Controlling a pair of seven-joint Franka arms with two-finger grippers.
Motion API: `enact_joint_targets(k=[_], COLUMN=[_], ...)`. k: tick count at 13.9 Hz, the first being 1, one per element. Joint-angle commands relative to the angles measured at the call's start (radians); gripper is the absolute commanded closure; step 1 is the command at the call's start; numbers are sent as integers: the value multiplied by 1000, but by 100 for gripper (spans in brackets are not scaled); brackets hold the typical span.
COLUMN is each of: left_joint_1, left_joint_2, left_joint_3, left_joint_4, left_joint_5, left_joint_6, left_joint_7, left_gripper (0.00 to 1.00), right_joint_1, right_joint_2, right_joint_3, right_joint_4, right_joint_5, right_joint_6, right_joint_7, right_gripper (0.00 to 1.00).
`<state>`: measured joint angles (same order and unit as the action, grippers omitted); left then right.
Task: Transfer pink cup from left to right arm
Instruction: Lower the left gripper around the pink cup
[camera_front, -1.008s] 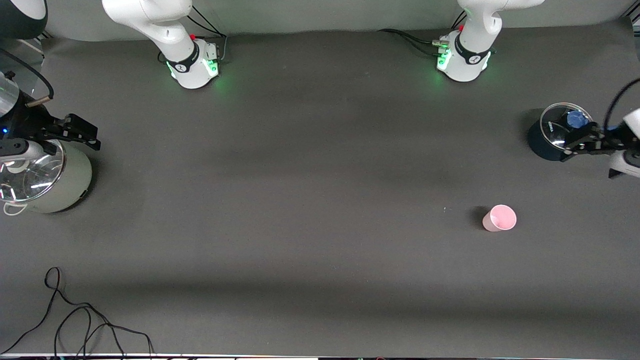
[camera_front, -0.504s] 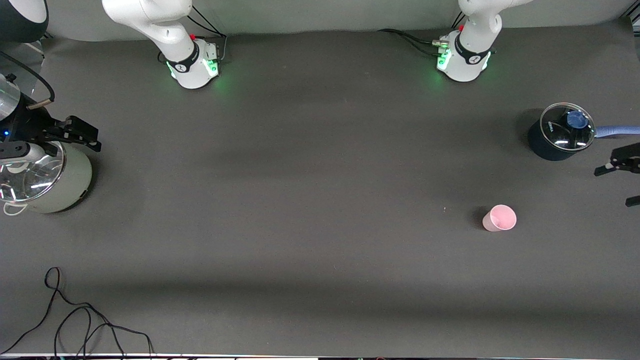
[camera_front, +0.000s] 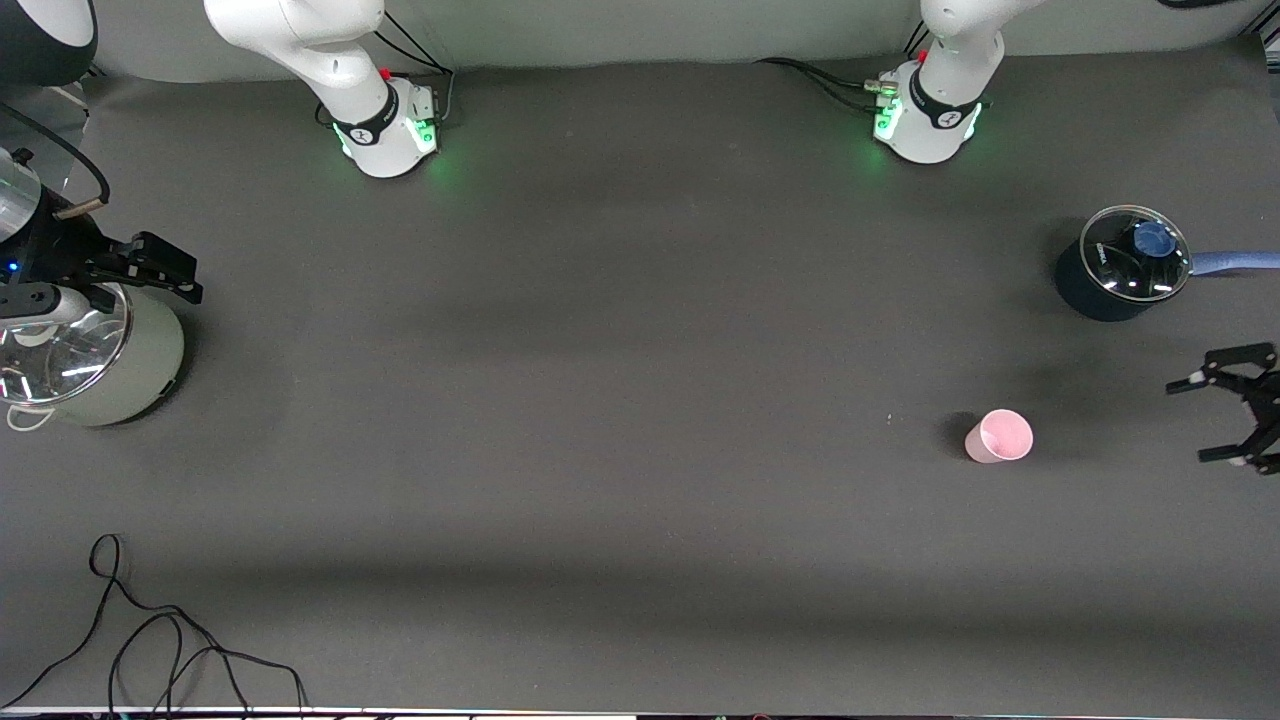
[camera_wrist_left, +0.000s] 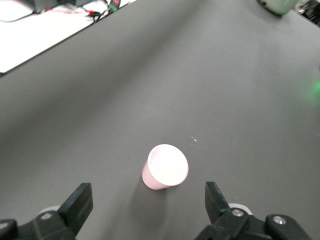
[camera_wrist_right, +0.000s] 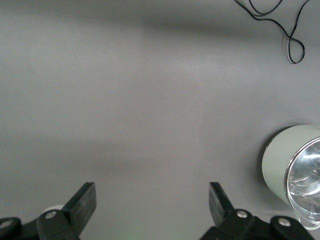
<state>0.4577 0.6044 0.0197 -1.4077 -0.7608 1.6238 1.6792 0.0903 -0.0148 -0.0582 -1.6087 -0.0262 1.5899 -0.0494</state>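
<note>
The pink cup stands upright on the dark table mat, toward the left arm's end. My left gripper hangs open over the mat at that end of the table. It faces the cup but is well apart from it, and nothing is between its fingers. My right gripper waits open and empty above the pale green pot at the right arm's end.
A dark blue pot with a glass lid and a blue handle sits farther from the front camera than the cup. The pale green pot also has a glass lid. A loose black cable lies near the front edge.
My left gripper has swung away from over the blue pot to the mat beside the cup, now facing it. The cup and the right arm have not moved.
</note>
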Motion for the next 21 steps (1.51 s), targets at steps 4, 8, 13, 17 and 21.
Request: enact_joint_targets(k=[4,8,13,17,21], left_joint_1=[61,91,111,111,115], left_joint_2=[231,327,351,363,390], left_joint_3=[-12,-14,-15,-15,-15], left_joint_4=[58,49,-34,-103,-117], left_joint_5=[-219,-313,-351,-379,-379], left_joint_6=[19,16,-1,-5,-28], left_joint_7=[414,641,848,964,988], left_gripper=[0,0,0,0,0], right_joint_1=[3,3,-4,-6,-7], right_joint_2=[7,10,13,19,18], right_joint_3=[0,-2,-2,-6,-11], right_joint_4=[12,12,6,4,7], right_joint_5=[-21,-21,-23,-23,-23], right_joint_6=[-8,-8,-10,-10,-34], right_joint_7=[-7,-7,-9,-10,-7], right_gripper=[0,0,0,0,0])
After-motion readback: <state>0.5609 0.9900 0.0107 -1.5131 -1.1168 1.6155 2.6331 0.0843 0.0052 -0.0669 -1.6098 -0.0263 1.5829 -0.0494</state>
